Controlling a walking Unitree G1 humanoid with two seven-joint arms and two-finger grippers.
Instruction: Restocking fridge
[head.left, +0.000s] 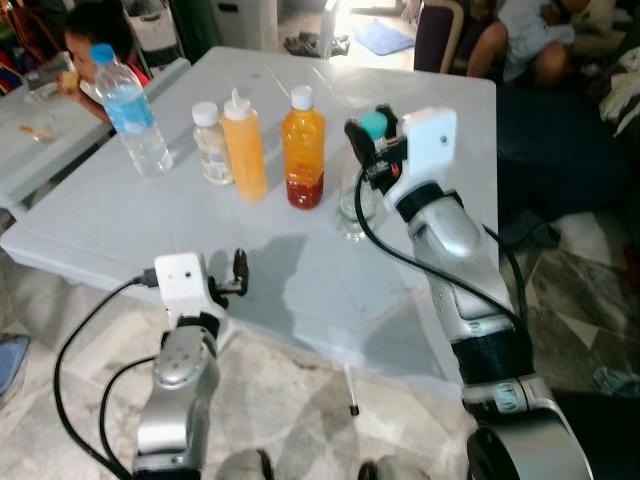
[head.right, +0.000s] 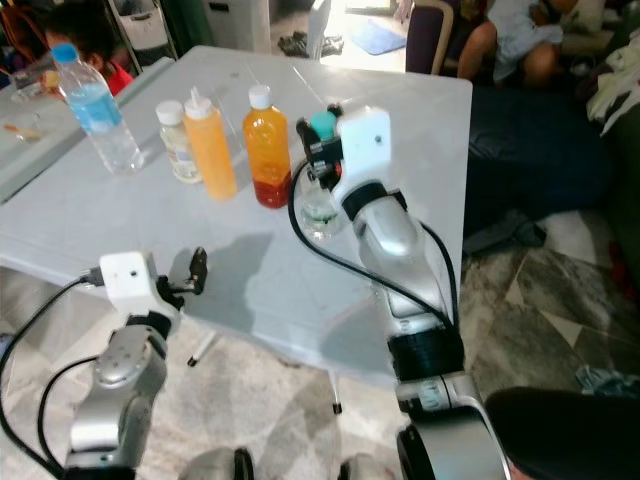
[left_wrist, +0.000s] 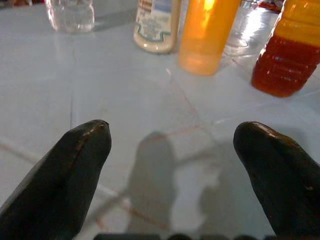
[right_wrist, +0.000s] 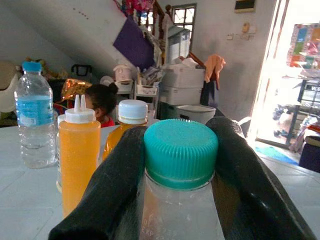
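Observation:
A clear bottle with a teal cap (head.left: 373, 125) stands at the right of the white table (head.left: 300, 290). My right gripper (right_wrist: 180, 129) is shut on its neck, one black finger (right_wrist: 112, 185) on each side of the cap. To its left is a row of three: an orange juice bottle (head.left: 303, 150), an orange squeeze bottle (head.left: 244, 145) and a small white-capped jar (head.left: 211, 145). A water bottle with a blue cap (head.left: 128, 110) is farther left. My left gripper (head.left: 240, 268) hovers open and empty over the table's front edge, pointing at the row.
A second pale table (head.left: 40, 140) adjoins on the left, with a person (head.left: 90, 40) behind it. Another person (head.left: 530, 40) sits at the back right by a dark seat (head.left: 560, 140). Tiled floor (head.left: 300, 400) lies below the front edge.

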